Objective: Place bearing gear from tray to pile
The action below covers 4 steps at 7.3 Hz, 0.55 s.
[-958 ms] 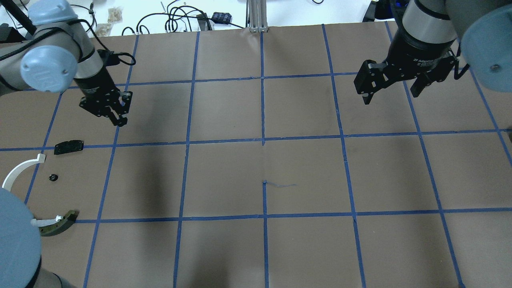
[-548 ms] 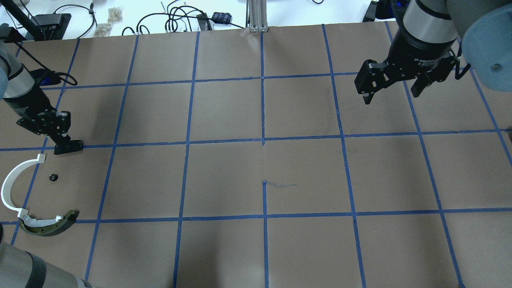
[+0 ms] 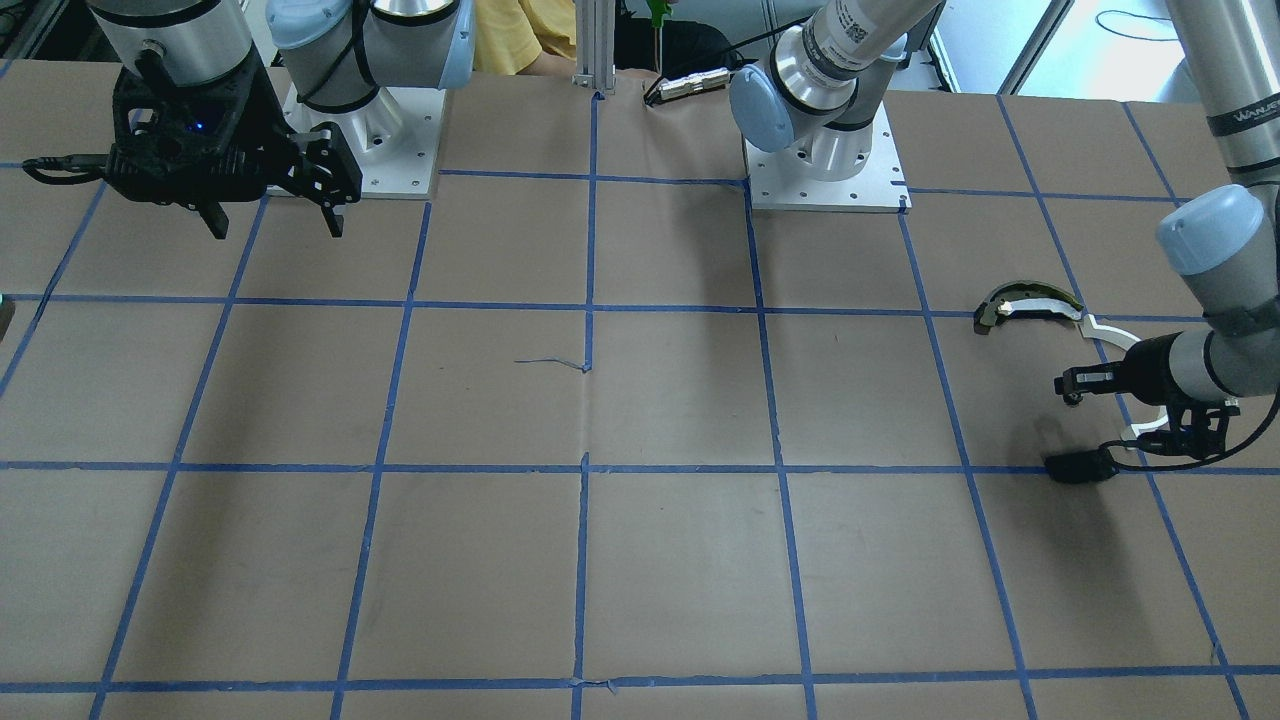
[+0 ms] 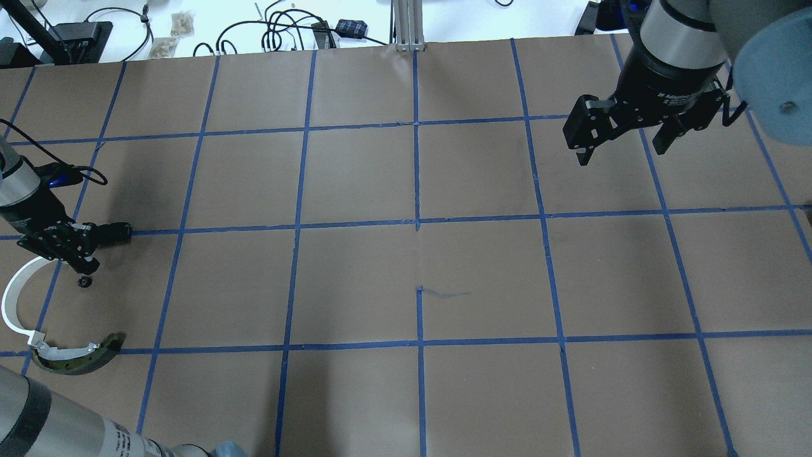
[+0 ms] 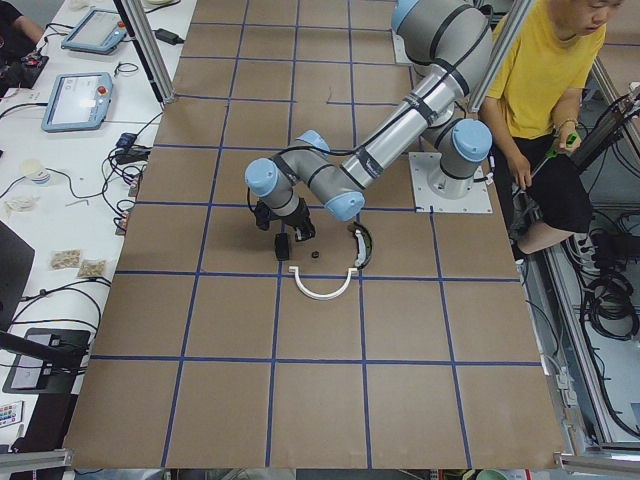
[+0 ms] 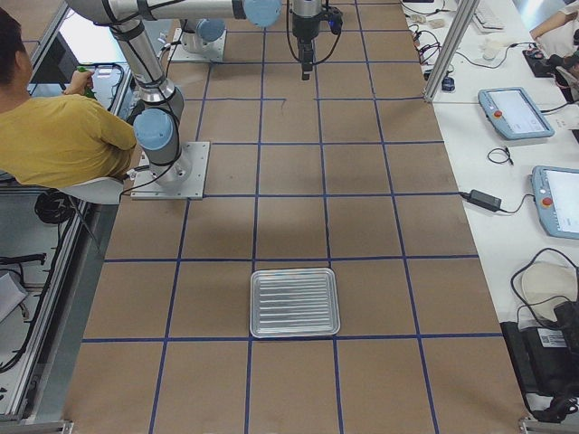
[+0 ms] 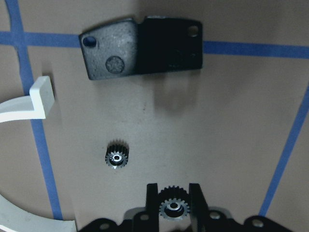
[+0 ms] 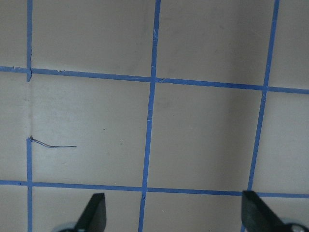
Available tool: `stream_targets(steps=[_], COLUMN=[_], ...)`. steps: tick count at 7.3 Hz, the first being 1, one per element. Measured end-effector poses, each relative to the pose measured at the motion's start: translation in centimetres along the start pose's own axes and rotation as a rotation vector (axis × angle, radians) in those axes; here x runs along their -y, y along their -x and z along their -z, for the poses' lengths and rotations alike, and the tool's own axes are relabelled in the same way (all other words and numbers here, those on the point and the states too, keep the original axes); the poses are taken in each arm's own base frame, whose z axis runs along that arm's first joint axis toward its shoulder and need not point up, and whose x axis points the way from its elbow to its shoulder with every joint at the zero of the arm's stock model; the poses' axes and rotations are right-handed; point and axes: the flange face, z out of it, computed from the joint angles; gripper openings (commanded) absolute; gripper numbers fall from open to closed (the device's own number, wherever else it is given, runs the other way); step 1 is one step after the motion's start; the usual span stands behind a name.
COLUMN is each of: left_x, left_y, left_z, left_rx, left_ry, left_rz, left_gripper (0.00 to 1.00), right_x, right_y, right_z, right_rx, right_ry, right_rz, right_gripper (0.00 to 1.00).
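Note:
My left gripper (image 7: 174,192) is shut on a small black bearing gear (image 7: 174,208) and holds it low over the pile at the table's left edge (image 4: 82,262). A second small gear (image 7: 116,158) lies on the paper just beside it (image 4: 83,281). The pile's flat black plate with holes (image 7: 145,46) lies past the gears, partly hidden behind the gripper in the overhead view (image 4: 119,231). The white curved strip (image 4: 11,304) and the dark yellowish-metal curved piece (image 4: 82,359) lie nearer the robot. My right gripper (image 4: 618,147) is open and empty, high over the far right.
A silver tray (image 6: 294,303) stands at the table's right end and shows nothing in it. Blue tape lines grid the brown paper. Cables and small items lie beyond the far edge (image 4: 279,32). A person in yellow (image 5: 560,90) sits behind the robot.
My left arm has swung from the far left part of the table leftward and nearer, past the black plate, and now stands over the loose gear in the pile. The right arm has not moved.

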Motion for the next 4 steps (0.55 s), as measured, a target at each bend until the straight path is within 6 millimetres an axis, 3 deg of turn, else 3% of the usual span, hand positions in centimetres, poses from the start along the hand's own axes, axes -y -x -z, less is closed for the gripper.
stream_targets(steps=[4], left_x=[1.0], left_y=[0.8], left_z=[-2.1], left_rx=[0.026], left_ry=[0.025], left_rz=[-0.002], left_gripper=[0.0], right_x=[0.0], right_y=[0.0], right_z=[0.0], right_rx=[0.002], right_ry=[-0.002], right_rz=[-0.001], right_gripper=[1.0])
